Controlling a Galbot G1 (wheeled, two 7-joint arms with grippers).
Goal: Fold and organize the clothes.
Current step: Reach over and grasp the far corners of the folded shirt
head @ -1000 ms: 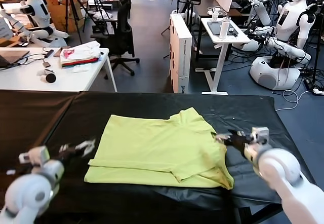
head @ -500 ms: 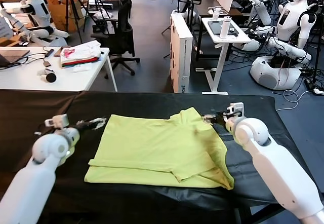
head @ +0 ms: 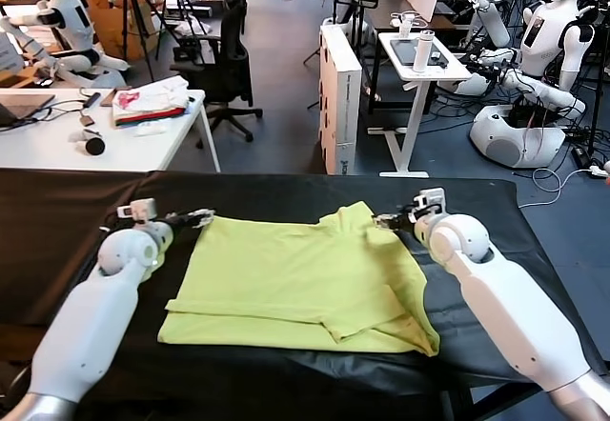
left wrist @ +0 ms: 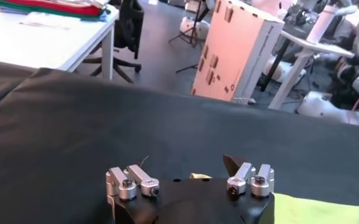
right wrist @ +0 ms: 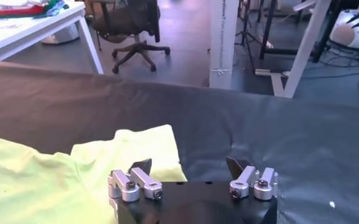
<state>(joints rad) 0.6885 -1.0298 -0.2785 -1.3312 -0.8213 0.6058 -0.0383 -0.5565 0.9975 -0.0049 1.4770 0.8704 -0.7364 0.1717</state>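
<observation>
T-shirt (head: 300,283) flat on black table (head: 57,221), left gripper (head: 195,218) and right gripper (head: 386,220) at its far corners, fingers wide, empty

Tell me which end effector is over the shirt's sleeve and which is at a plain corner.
The right end effector hovers at the T-shirt's far sleeve, open. The left end effector sits open at the plain far left corner.

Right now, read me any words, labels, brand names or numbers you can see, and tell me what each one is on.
No text can be read in these views.
Tall white cardboard box standing on the floor: dark printed marks on its side, too blurred to read.
Lime yellow-green short-sleeved T-shirt on the black table cover: no print or label showing.
</observation>
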